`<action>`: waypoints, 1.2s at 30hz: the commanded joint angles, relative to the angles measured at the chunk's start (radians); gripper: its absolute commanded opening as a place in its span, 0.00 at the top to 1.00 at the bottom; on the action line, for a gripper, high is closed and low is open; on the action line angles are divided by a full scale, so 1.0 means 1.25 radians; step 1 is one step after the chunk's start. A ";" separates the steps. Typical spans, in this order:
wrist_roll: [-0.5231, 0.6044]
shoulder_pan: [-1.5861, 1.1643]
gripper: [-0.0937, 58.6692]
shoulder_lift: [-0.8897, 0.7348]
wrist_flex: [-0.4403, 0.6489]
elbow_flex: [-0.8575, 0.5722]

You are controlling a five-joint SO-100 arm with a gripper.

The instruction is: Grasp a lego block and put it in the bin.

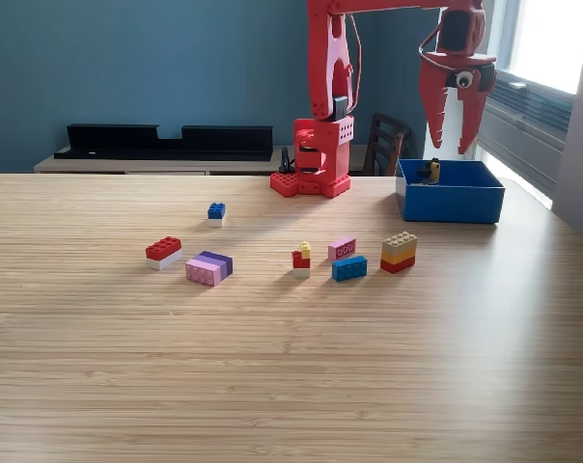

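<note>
Exterior view: a red robot arm (322, 106) stands on its base at the far side of a pale wooden table (272, 367), a little right of centre. Its upper link reaches across the top of the frame to the right, and the gripper (450, 145) hangs pointing down, high over the bin (451, 201). The jaws are spread apart in a narrow downward V with nothing between them; the tips are well clear of the bin's rim.

The bin is a shallow bright blue box at the far right of the table, just right of the arm's base. A small yellowish and dark piece (432, 171) sits inside against the far wall; what it is cannot be told.

Lego blocks lie loose across the middle of the table, none touching the arm. From the view's left: a red and white block (163, 252), a pink and purple block (208, 267), and farther back a small blue block (216, 211). Toward the right: a small red, yellow and white block (301, 259), a pink block (342, 248) touching a blue block (349, 268), and a tan, yellow and red stack (399, 252) nearest the bin.

The near half of the table is bare wood. Behind the table stand a low shelf with a black tray (166, 141) and a dark chair (386, 142). A bright window (552, 39) is at far right.
</note>
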 commanded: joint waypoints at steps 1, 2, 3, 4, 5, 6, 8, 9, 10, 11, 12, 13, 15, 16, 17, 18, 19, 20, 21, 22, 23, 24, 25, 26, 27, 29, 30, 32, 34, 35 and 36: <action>-0.011 0.156 1.00 0.056 0.011 -0.059; -0.015 0.188 1.00 0.056 0.011 -0.059; -0.018 0.221 1.00 0.056 0.011 -0.059; -0.021 0.255 1.00 0.056 0.011 -0.060; -0.026 0.291 1.00 0.056 0.011 -0.061; -0.031 0.326 1.00 0.056 0.011 -0.063; -0.042 0.394 1.00 0.056 0.010 -0.066; -0.048 0.425 1.00 0.056 0.010 -0.066; -0.055 0.453 1.00 0.056 0.010 -0.067; -0.063 0.481 1.00 0.056 0.010 -0.067; -0.069 0.506 1.00 0.056 0.010 -0.067; -0.074 0.529 1.00 0.056 0.010 -0.067; -0.085 0.573 1.00 0.056 0.010 -0.066; -0.088 0.595 1.00 0.056 0.009 -0.066; -0.092 0.615 1.00 0.056 0.009 -0.066; -0.096 0.634 1.00 0.056 0.007 -0.066; -0.103 0.653 1.00 0.056 0.006 -0.066; -0.112 0.669 1.00 0.056 0.005 -0.066; -0.119 0.686 1.00 0.056 0.005 -0.066; -0.125 0.701 1.00 0.056 0.002 -0.066; -0.131 0.714 1.00 0.056 0.001 -0.066; -0.136 0.726 1.00 0.056 0.000 -0.069; -0.141 0.736 1.00 0.056 0.000 -0.070; -0.145 0.746 1.00 0.056 -0.001 -0.071; -0.147 0.756 1.00 0.056 -0.004 -0.071; -0.153 0.773 1.00 0.056 -0.009 -0.072; -0.155 0.782 1.00 0.056 -0.011 -0.072; -0.161 0.796 1.00 0.056 -0.017 -0.072; -0.164 0.809 1.00 0.056 -0.023 -0.072; -0.166 0.815 1.00 0.056 -0.026 -0.072; -0.168 0.821 1.00 0.056 -0.029 -0.072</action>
